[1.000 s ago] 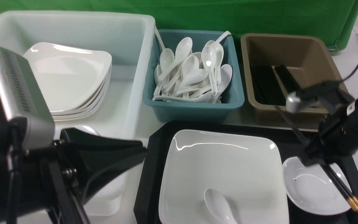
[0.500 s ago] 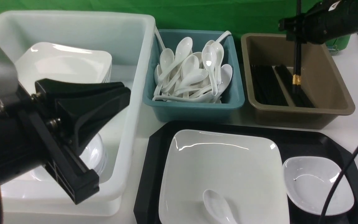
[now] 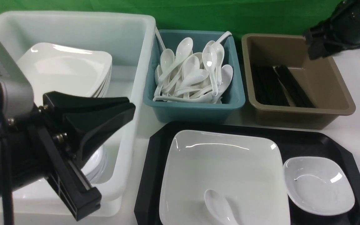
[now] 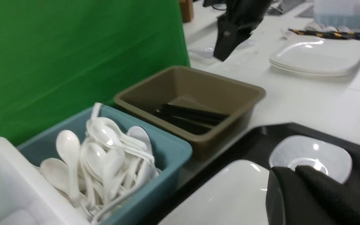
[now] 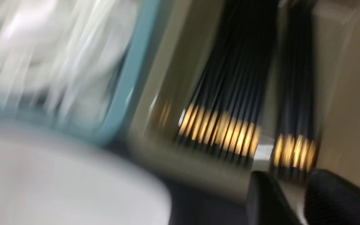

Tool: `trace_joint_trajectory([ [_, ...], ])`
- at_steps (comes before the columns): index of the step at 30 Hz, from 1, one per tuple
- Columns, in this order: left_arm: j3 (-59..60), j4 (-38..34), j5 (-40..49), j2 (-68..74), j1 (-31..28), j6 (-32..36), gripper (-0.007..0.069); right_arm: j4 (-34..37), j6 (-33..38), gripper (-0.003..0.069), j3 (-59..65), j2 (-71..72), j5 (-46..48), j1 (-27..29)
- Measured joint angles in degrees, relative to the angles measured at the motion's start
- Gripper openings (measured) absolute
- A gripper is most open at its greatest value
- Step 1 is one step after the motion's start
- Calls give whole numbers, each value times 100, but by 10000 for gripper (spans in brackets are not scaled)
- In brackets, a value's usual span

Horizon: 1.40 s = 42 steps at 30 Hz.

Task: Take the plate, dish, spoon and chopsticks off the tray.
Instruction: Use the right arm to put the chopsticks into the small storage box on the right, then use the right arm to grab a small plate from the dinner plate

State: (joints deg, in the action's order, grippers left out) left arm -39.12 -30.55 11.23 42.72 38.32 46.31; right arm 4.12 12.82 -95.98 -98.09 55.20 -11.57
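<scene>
The black tray [image 3: 295, 140] holds the large white plate [image 3: 227, 165], the spoon [image 3: 218, 207] lying on the plate's near part, and the small dish [image 3: 319, 185] to the plate's right. The chopsticks [image 3: 292, 84] lie in the brown tub [image 3: 333, 84] among several other black sticks; their gold bands show in the blurred right wrist view [image 5: 294, 150]. My right gripper [image 3: 312, 45] hangs above the tub's far right side, open and empty, its gap also showing in the right wrist view [image 5: 289, 179]. My left gripper [image 3: 131, 106] is shut and empty, left of the tray; in the left wrist view [image 4: 287, 168] it points toward the dish [image 4: 311, 150].
A teal tub [image 3: 195, 111] full of white spoons stands behind the tray. A large white bin [image 3: 136, 78] at left holds stacked plates and dishes. More stacked plates [image 4: 317, 54] lie on the white table beyond the brown tub.
My right gripper lifted the chopsticks off the tray, carried them over the brown tub and let go; they now lie in the tub. The left arm shifted slightly.
</scene>
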Motion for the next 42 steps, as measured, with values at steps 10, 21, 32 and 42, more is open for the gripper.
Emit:
trace_joint_trajectory([
  [10,5,42,366,0,0,-6,18,-949,340,421,3784,1481,-358,-1500],
  [21,5,42,371,0,0,-6,18,-1364,769,514,5340,1044,-2594,-1572],
  [32,5,42,378,-6,0,-6,18,-1975,752,300,5334,542,-2773,-1586],
  [42,5,50,673,-12,0,-259,18,-1853,100,66,4786,1454,-1346,-2020],
])
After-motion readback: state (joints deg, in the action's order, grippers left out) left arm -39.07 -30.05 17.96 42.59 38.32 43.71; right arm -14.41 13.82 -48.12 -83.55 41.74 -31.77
